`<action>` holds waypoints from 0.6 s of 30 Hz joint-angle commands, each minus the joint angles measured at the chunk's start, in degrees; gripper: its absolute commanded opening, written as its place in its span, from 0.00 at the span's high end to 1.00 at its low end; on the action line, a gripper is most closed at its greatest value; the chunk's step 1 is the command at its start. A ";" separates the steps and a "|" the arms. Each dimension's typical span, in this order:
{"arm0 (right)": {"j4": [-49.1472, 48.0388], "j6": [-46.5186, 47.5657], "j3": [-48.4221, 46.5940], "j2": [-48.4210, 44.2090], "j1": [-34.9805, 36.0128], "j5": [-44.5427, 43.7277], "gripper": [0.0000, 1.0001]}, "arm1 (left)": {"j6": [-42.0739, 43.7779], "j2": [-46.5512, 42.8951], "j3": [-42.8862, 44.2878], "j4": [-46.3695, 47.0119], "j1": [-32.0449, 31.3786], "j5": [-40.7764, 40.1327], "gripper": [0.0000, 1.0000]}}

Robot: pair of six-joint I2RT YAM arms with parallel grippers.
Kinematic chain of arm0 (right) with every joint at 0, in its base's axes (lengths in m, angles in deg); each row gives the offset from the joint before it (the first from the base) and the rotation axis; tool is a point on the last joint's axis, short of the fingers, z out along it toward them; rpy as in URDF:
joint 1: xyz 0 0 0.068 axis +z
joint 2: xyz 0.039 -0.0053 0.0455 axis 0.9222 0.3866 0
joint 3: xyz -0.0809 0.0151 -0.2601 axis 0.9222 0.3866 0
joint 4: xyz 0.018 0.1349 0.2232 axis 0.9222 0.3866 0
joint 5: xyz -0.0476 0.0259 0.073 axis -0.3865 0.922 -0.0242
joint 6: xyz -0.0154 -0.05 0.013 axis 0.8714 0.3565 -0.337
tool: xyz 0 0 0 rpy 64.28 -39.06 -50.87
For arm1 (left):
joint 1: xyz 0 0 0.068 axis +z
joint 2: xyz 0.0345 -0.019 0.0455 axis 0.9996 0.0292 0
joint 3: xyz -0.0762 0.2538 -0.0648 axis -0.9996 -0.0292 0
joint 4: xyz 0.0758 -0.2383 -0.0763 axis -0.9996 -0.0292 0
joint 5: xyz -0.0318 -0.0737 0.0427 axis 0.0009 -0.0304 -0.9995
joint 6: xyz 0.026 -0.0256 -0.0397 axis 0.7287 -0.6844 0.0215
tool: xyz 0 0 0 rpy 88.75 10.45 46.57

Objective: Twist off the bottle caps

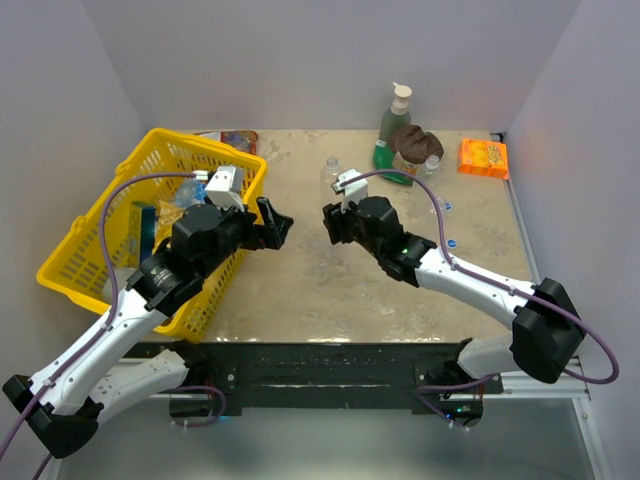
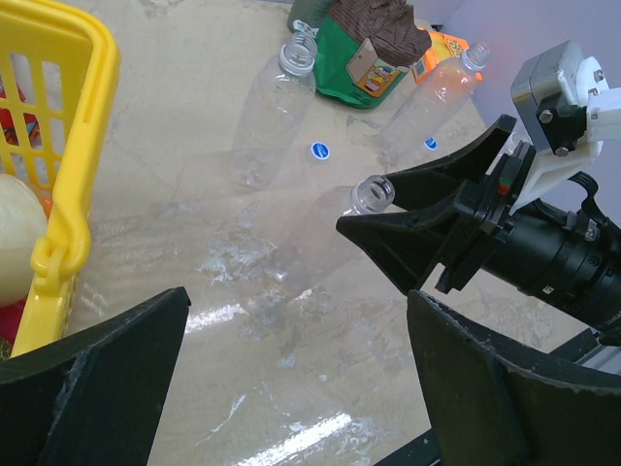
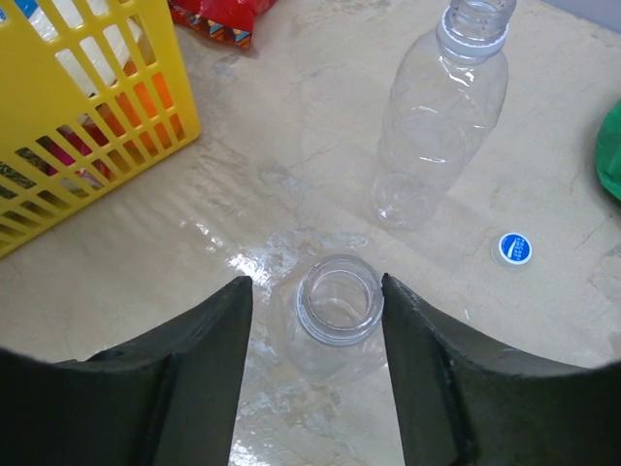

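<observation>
A clear uncapped bottle [image 3: 338,303] stands upright on the table between my two arms. My right gripper [image 3: 315,282] is open with its fingers on either side of this bottle's bare neck. It also shows in the left wrist view [image 2: 364,201] and the top view [image 1: 330,222]. My left gripper [image 2: 301,369] is open and empty, a little left of that bottle [image 2: 372,194], and shows in the top view [image 1: 275,225]. A second uncapped bottle [image 2: 272,107] and a third [image 2: 437,97] stand farther back. Three blue caps [image 2: 319,149] [image 2: 430,144] lie loose on the table.
A yellow basket [image 1: 120,180] with mixed items stands at the left, close to my left arm. A green pump bottle [image 1: 395,115], a green packet with a brown lump [image 1: 405,150] and an orange packet [image 1: 483,157] sit along the back. Walls enclose three sides.
</observation>
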State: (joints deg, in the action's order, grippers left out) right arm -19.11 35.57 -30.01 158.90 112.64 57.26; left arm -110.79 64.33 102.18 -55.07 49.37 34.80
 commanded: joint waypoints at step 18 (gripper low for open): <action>1.40 -0.83 -2.82 0.08 0.23 -3.22 0.03 | -0.76 -0.21 -0.44 1.48 0.38 0.20 0.00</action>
State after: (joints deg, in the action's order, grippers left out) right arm -17.62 35.17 -30.03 158.90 112.64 56.08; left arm -110.81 64.33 101.94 -55.07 49.37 34.85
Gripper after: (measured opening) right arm 0.937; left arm 0.995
